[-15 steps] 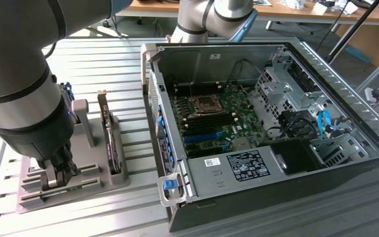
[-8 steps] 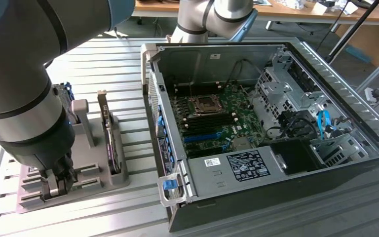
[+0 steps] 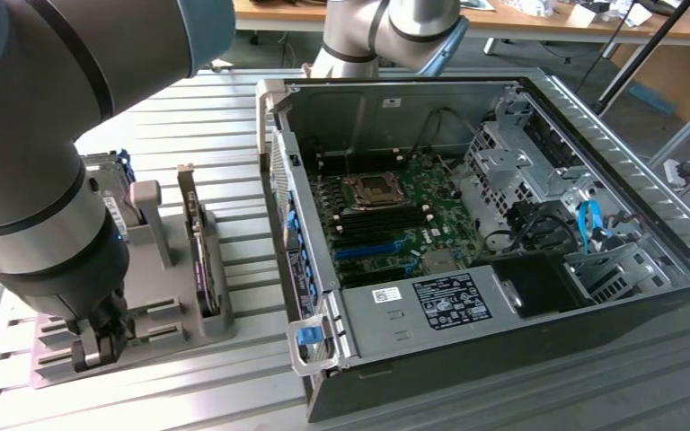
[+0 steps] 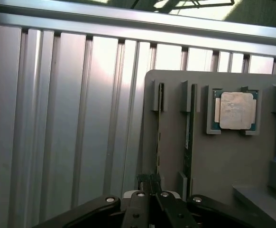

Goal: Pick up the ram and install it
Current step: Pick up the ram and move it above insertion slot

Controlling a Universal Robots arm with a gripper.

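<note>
The ram (image 4: 158, 133) stands on edge in a slot of the grey holder (image 4: 223, 161), a thin green stick seen from above. A second one like it (image 4: 188, 137) stands in the neighbouring slot. My gripper (image 4: 150, 179) is down over the near end of the first ram, its dark fingertips pressed together on the stick's top edge. In the exterior view the gripper (image 3: 97, 352) reaches into the front of the holder (image 3: 165, 278), at the exterior view's left, under the big arm. The open computer case (image 3: 632, 153) lies at the exterior view's right, with the motherboard (image 3: 393, 215) exposed.
A processor chip (image 4: 235, 110) sits in a pocket of the holder. A dark expansion card (image 3: 195, 238) stands upright in the holder, close to the case wall (image 3: 276, 180). Ribbed metal table (image 3: 201, 117) runs all around. Drive cages and blue cables (image 3: 585, 224) fill the case's far side.
</note>
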